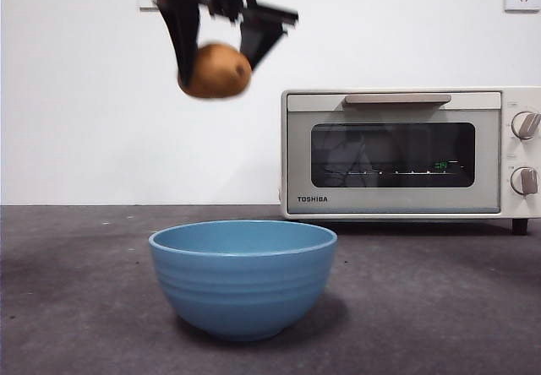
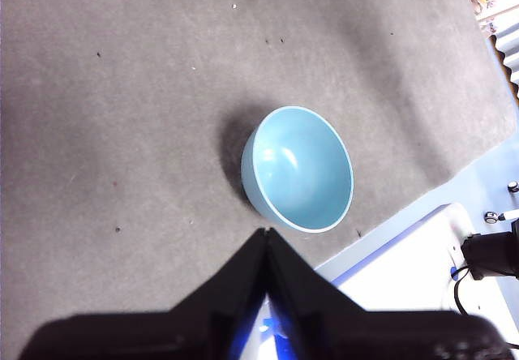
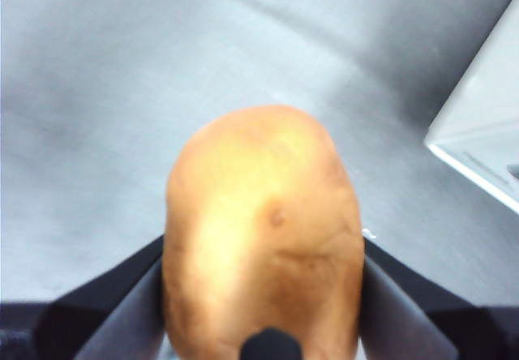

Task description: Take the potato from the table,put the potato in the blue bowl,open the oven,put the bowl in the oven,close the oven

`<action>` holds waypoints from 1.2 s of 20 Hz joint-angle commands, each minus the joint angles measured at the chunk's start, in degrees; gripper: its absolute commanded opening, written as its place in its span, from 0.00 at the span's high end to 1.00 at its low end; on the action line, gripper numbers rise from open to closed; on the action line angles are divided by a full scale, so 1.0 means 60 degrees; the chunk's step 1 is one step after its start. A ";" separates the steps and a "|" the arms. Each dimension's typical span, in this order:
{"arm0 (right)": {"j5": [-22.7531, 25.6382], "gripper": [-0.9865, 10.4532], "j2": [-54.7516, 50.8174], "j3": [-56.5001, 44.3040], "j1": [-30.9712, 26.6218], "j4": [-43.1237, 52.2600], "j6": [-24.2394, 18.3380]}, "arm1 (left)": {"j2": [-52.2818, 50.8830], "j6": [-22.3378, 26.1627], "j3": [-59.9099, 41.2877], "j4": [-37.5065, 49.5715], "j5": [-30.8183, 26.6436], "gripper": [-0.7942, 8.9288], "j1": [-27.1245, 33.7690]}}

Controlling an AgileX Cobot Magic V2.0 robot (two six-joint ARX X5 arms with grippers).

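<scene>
The potato point(image 1: 216, 71) is clamped in the right tool point(image 1: 218, 64), high above the blue bowl point(image 1: 243, 275). The left tool point(image 2: 266, 238) is seen clenched, empty.

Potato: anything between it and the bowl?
Nothing visible. The right pincer holds the potato high in the air, a bit to the side of the blue bowl, whose mouth is open and empty.

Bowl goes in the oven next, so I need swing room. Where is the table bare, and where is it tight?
Bare table lies on both sides of the blue bowl, and in a strip between it and the closed oven. It is crowded above the bowl, where the right tool holds the potato. The left tool, shut, waits high over the table.
</scene>
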 commanded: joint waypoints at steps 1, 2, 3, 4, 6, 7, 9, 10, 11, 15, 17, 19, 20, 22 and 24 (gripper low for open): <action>-0.0102 0.92 -0.0386 -0.0135 0.0149 -0.0208 -0.0146 | 0.0004 0.0171 0.0051 0.0029 0.0073 0.92 -0.0022; -0.0091 0.92 -0.0663 -0.0197 0.0251 -0.0215 -0.0193 | 0.0000 0.0175 0.0051 -0.0015 0.0069 0.92 -0.0022; -0.0091 0.92 -0.1042 -0.0397 0.0299 -0.0215 -0.0321 | 0.0000 0.0175 0.0051 -0.0062 0.0069 0.92 -0.0022; -0.0087 0.92 -0.1494 -0.0736 0.0299 -0.0215 -0.0448 | 0.0000 0.0175 0.0051 -0.0120 0.0069 0.92 -0.0022; -0.0098 0.92 -0.2667 -0.2018 0.0295 -0.0215 -0.0535 | 0.0004 0.0175 0.0051 -0.0142 0.0069 0.92 -0.0022; -0.0095 0.92 -0.3359 -0.2874 0.0295 -0.0215 -0.0557 | 0.0000 0.0178 0.0051 -0.0102 0.0066 0.92 -0.0022; -0.0007 0.92 -0.4798 -0.4605 0.0295 -0.0211 -0.0583 | 0.0004 0.0175 0.0051 0.0000 0.0062 0.92 -0.0022; 0.0011 0.92 -0.5490 -0.5402 0.0295 -0.0211 -0.0576 | 0.0004 0.0175 0.0051 0.0091 0.0058 0.92 -0.0022; 0.0004 0.92 -0.6156 -0.6138 0.0295 -0.0208 -0.0525 | 0.0004 0.0175 0.0051 0.0186 0.0058 0.92 -0.0022; -0.0601 0.92 -0.8466 -0.8885 0.0299 -0.0124 0.0029 | 0.0098 0.0168 0.0051 0.0623 0.0029 0.92 -0.0022; -0.0703 0.92 -0.9581 -1.0335 0.0299 0.0525 0.0120 | 0.0219 0.0164 0.0051 0.0794 0.0029 0.92 -0.0022; -0.1107 0.92 -1.0550 -1.1792 0.0299 0.1402 0.0171 | 0.0379 0.0109 0.0051 0.0892 0.0025 0.92 -0.0022; -0.1508 0.92 -1.0987 -1.2575 0.0299 0.1978 0.0182 | 0.0459 0.0069 0.0051 0.0907 0.0025 0.92 -0.0022; -0.2251 0.92 -1.1449 -1.3868 0.0299 0.3311 0.0182 | 0.0608 0.0066 0.0051 0.0903 0.0025 0.92 -0.0022; -0.2983 0.92 -1.1431 -1.4968 0.0299 0.5005 0.0182 | 0.0732 0.0062 0.0051 0.0882 0.0025 0.92 -0.0022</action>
